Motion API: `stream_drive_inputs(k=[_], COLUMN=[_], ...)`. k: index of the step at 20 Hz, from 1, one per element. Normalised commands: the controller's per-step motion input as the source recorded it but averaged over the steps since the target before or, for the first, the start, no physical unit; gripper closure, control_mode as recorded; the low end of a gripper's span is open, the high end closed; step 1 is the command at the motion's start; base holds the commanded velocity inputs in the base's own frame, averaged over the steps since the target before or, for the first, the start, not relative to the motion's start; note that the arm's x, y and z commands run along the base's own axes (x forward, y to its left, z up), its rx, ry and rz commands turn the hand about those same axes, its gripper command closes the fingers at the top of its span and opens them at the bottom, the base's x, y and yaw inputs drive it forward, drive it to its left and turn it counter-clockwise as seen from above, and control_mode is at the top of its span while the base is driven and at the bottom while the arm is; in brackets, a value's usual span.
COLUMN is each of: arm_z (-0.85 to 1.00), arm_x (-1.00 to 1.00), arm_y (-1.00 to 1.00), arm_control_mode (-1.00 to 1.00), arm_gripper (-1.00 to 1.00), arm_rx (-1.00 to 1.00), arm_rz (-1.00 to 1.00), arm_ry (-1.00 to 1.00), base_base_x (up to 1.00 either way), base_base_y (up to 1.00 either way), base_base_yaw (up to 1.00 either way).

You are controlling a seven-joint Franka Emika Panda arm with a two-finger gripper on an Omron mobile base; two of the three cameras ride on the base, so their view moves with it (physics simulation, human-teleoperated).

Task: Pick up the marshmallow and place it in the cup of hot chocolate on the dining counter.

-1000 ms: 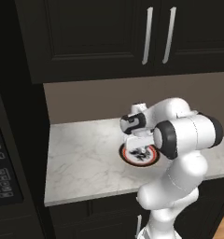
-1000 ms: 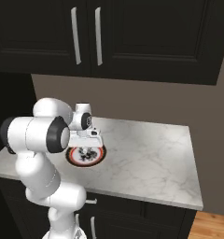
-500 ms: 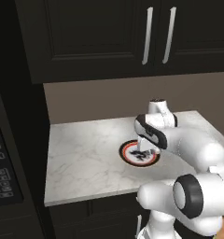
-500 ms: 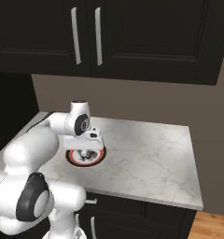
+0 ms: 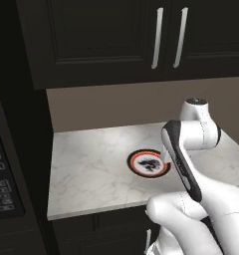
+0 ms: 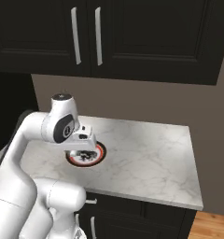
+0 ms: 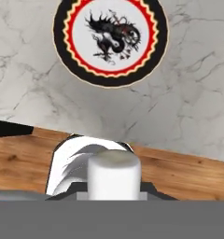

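One round plate (image 5: 149,163) lies on a marble worktop (image 5: 91,169); its rim is banded black, red and cream, and its white centre carries a black dragon-like drawing. No lettering can be read anywhere. Above the worktop hang dark wall cabinets (image 6: 132,37) with two long metal handles (image 5: 168,37), side by side. One white arm (image 6: 39,135) reaches over the worktop, its hand above the plate. In the hand view, one white cylindrical marshmallow (image 7: 114,175) sits at the gripper (image 7: 115,195), whose jaws are pressed in on it, pinching it; the plate shows beyond, bare of objects, with a strip of wooden floor (image 7: 188,175) past the worktop edge.
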Motion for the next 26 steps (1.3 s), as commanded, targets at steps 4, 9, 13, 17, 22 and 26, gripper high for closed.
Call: stream_drive_inputs(k=[4,9,13,17,22,26], arm_z=[1.00,0.95,0.90,0.68,0.09,0.09], arm_x=[-0.84,-0.48,-0.04,-0.21,-0.25,-0.40], arm_y=[0.00,0.00,0.01,0.13,0.32,0.06], arm_control_mode=[-1.00,-1.00,-1.00,-1.00,-1.00,-1.00], arm_gripper=[1.00,1.00,1.00,1.00,1.00,1.00], arm_rx=[0.00,0.00,0.00,0.00,0.00,0.00], arm_rz=[0.00,0.02,0.07,0.08,0.07,0.00], arm_ry=[-0.07,-0.17,-0.17,-0.10,-0.01,-0.08], base_base_x=[0.00,0.00,0.00,0.00,0.00,0.00], base_base_y=[0.00,0.00,0.00,0.00,0.00,0.00], base_base_yaw=[0.00,0.00,0.00,0.00,0.00,0.00])
